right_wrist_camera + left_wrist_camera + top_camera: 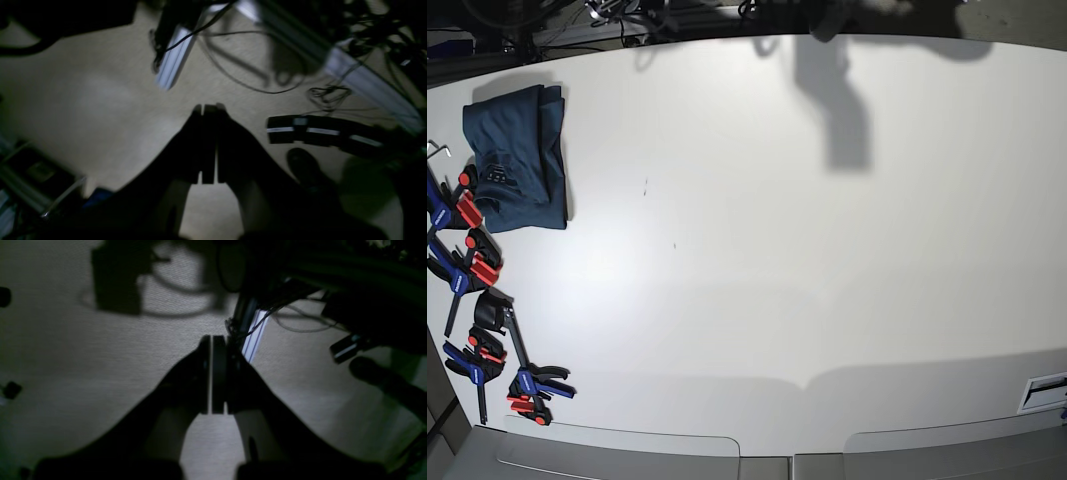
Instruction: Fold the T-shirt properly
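White table [807, 250], folded T-shirt [517, 170] far-left – both grippers closed

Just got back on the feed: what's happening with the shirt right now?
Nothing is being handled. The T-shirt lies folded in a compact stack at the far left corner of the table, next to the clamps. Neither arm shows in the base view. The left gripper and right gripper are both shut and empty, over bare floor.

1. The T-shirt [515, 160] is soft, matt navy cloth, wrinkled.
2. The table [807, 260] looks smooth, matt white.
3. The clamps [477, 265] look plastic (blue and red).
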You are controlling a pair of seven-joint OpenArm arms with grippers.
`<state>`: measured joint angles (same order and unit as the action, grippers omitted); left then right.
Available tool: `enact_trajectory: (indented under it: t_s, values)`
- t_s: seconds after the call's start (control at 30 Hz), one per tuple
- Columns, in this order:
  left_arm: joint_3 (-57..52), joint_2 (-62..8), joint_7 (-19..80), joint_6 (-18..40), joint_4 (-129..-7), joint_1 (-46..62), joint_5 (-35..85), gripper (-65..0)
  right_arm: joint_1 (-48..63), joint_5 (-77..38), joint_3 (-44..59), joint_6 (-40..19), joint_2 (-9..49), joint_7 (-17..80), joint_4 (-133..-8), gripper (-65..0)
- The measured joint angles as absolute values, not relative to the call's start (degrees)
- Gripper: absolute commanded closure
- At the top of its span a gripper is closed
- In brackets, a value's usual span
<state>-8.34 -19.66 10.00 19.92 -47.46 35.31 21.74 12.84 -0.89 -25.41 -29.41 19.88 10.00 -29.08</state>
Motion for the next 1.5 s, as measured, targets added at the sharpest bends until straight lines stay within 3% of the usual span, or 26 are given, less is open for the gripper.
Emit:
enact_trajectory:
  t_s: [0.1, 0.3, 0.4, 0.57, 0.8, 0.93, 1.13, 1.5]
  values:
    - [-8.29, -17.39, 7.18, 20.1, -43.44, 32.53, 16.34, 0.0, 10.46, -0.99, -25.41, -25.45, 18.39, 8.47, -25.39, 0.0]
    - [-2.52, -16.01, 3.07, 20.01, -34.65, 26.55, 13.54, 0.0, 6.55, -1.04, -25.41, -23.31, 14.96, 8.08, -18.11, 0.0]
    - [2.09, -15.92, 0.21, 19.94, -30.65, 23.42, 13.26, 0.0, 4.51, -1.78, -24.71, -18.39, 13.87, 8.03, -14.83, 0.0]
    - [7.16, -14.57, -4.56, 19.53, -26.39, 19.59, 10.13, 0.0, 2.5, -1.98, -15.84, -13.69, 12.29, 7.94, -12.32, 0.0]
    - [7.4, -11.29, -5.85, 14.79, -23.55, 16.45, 10.17, 0.0, 2.04, -8.71, 5.32, -12.38, 11.25, 7.77, -12.08, 0.0]
    - [7.4, -8.97, -8.82, 12.62, -22.22, 16.36, 10.13, 0.0, 2.02, -9.04, 12.53, -12.38, 11.25, 6.68, -11.66, 0.0]
    - [7.4, -7.46, -9.91, 8.32, -20.01, 15.25, 10.2, 0.0, 2.04, -5.63, 13.21, -12.38, 11.16, 6.42, -10.92, 0.0]
    - [7.4, -7.46, -10.11, 8.12, -14.24, 10.76, 10.22, 0.0, 2.04, -4.69, 12.32, -12.56, 10.22, 6.44, -10.92, 0.0]
